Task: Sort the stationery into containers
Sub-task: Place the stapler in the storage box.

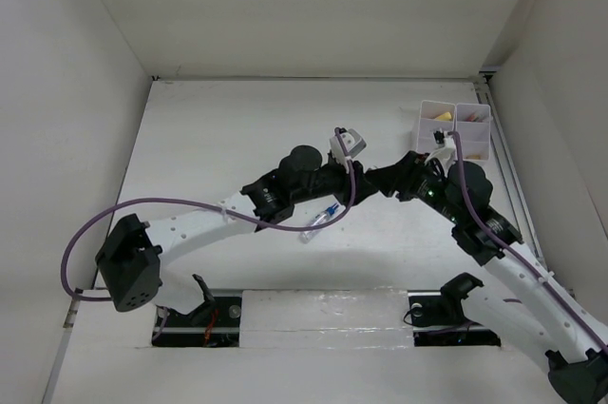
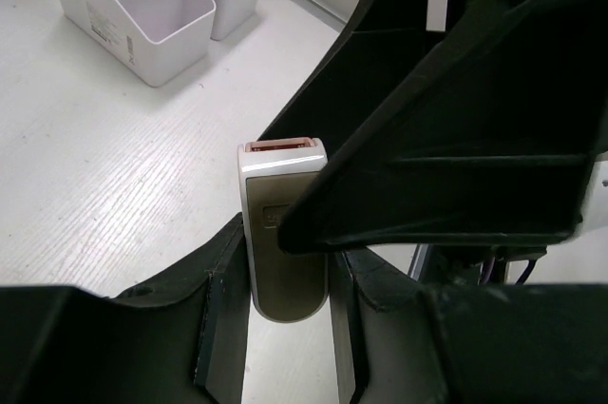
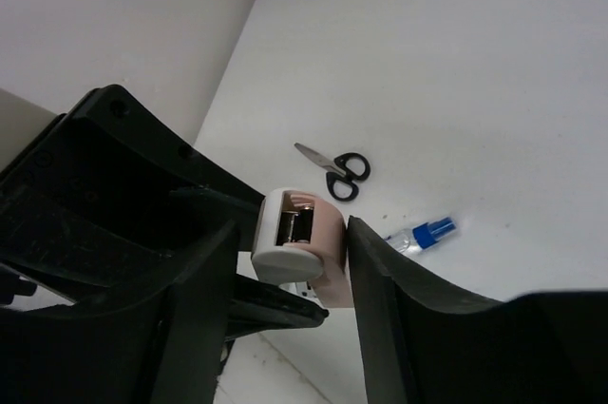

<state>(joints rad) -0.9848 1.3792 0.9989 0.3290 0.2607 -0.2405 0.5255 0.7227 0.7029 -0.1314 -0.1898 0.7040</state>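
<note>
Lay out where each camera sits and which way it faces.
Top external: above and behind the bases, looking down on the table; both arms show, meeting mid-table.
Left wrist: on the left arm, looking along the left gripper past the beige block toward the bins; its fingers show.
Right wrist: on the right arm, looking along the right gripper toward the scissors and bottle; its fingers show.
Shared: both wrist views see the block between their fingers.

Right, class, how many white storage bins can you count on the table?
2. Both stand side by side at the table's far right corner: the inner bin nearer the middle, the outer bin by the right edge. Others may be hidden from view.
</note>
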